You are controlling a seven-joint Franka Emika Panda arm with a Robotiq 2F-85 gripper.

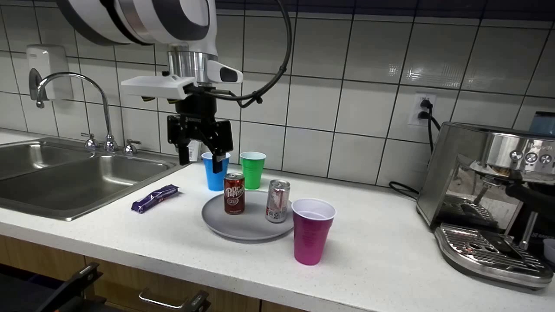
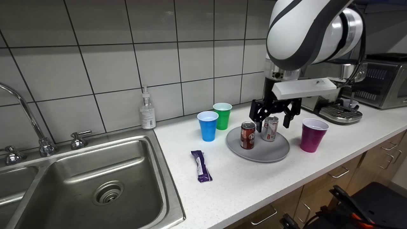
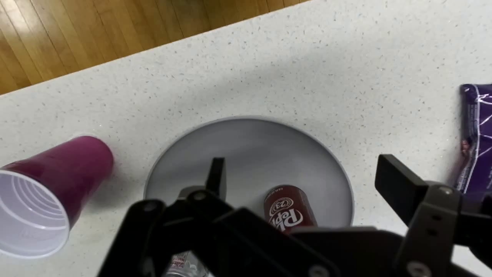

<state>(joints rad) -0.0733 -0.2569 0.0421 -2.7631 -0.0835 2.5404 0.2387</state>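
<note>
Exterior views, red can [image 1: 234,195] upright, long axis vertical

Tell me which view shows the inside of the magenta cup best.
The wrist view: it looks into the magenta cup, showing its ridged inner wall, though the frame crops the cup slightly. Both exterior views show it whole and upright, but only the upper part of its inside.

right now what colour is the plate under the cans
The plate is grey, clearest in the wrist view.

Arm [image 2: 294,36] is held bent, wrist [image 1: 186,63] turned down; claw [image 1: 201,162] is aimed downward, both fingers [image 3: 399,184] spread wide apart.
</note>
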